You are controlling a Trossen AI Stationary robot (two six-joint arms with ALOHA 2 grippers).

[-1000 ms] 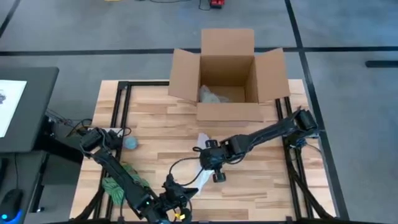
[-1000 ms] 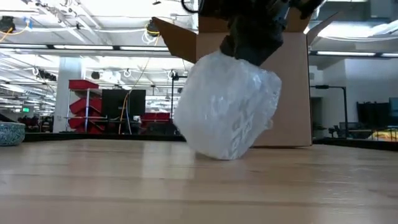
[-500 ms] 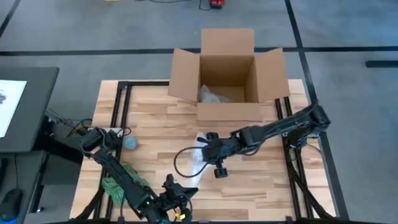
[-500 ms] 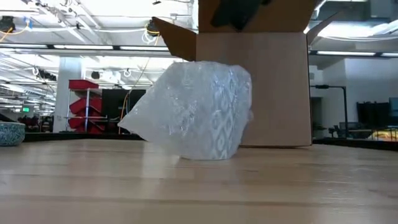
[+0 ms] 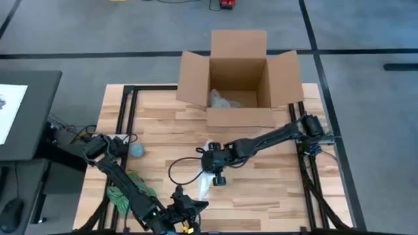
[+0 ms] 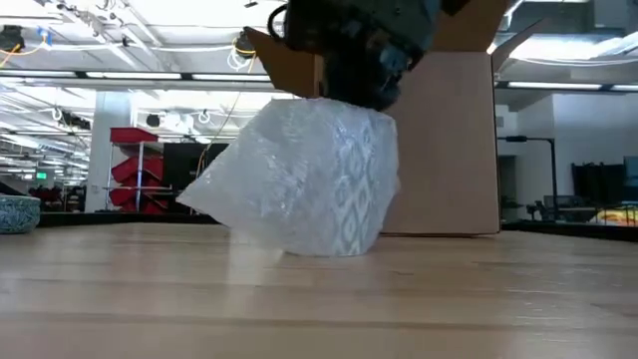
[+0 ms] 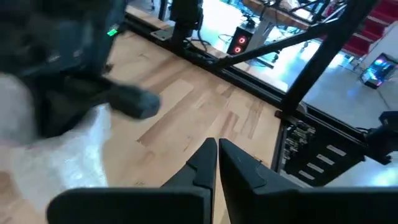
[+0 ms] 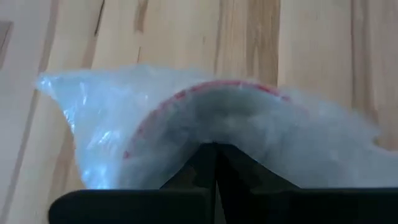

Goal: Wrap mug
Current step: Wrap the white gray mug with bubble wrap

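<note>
The mug [image 8: 211, 102], red-rimmed, shows through the bubble wrap [image 6: 309, 184] around it. The bundle stands on the table's middle [image 5: 203, 185], with a loose flap of wrap trailing toward the near edge. My right gripper [image 5: 213, 161] is shut and sits on top of the bundle [image 6: 349, 60]. My left gripper [image 5: 185, 207] waits shut near the front edge, beside the flap [image 7: 50, 155]. My right gripper meets the wrap over the mug's rim [image 8: 214, 134] with its shut fingertips, coming from above and pointing down. The bundle stands on the table under it, and I cannot tell if any wrap is caught between the fingers.
An open cardboard box [image 5: 238, 85] stands at the far edge with a wrapped item [image 5: 222, 101] inside. A teal bowl [image 5: 137, 150] and a green bundle [image 5: 121, 196] lie at the left. Bare wood lies to the right of the bundle.
My right gripper rose off the tilted bundle, moved toward the table's left edge and came down on its top again. The bundle settled from a tilt onto the table, and its wrap spread out at one side.
</note>
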